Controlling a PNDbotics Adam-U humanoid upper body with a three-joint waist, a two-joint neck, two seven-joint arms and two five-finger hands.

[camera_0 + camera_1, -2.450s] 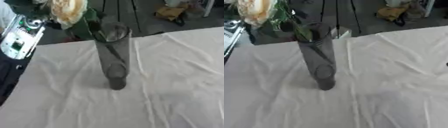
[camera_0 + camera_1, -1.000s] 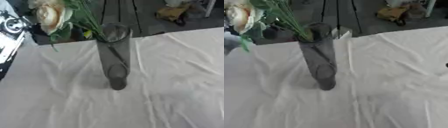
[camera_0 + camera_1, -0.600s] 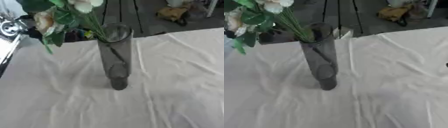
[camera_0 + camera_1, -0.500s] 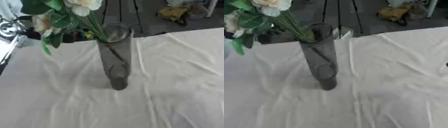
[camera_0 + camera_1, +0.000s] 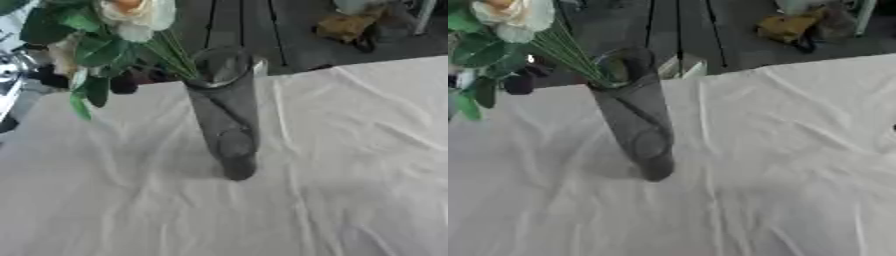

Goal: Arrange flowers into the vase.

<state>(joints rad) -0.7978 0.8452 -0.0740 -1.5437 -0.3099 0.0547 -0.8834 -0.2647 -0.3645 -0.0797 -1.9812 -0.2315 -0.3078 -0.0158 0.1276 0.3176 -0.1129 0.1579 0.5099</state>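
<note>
One tall vase (image 5: 226, 112) of dark, smoky glass stood upright near the middle of a table (image 5: 350, 165) covered in a wrinkled white cloth, its round mouth open toward the camera. Several thin green stems (image 5: 178, 59) ran slantwise into that mouth from the upper left, so the bunch of flowers (image 5: 96, 35) leaned well out to the left of the vase rather than standing straight in it. At the top of the bunch sat a pale cream bloom (image 5: 137, 13) with a touch of orange at its centre, and broad green leaves (image 5: 92, 52) hung below it, some drooping over the table's far left edge. At the left border a bit of silver and black machinery showed (too little of it was visible to say whether it was the robot's left arm), and neither hand could be made out, so whether the fingers were spread or curled could not be told. Beyond the table's far edge lay a dark floor with a yellowish bundle (image 5: 346, 27) on it.
</note>
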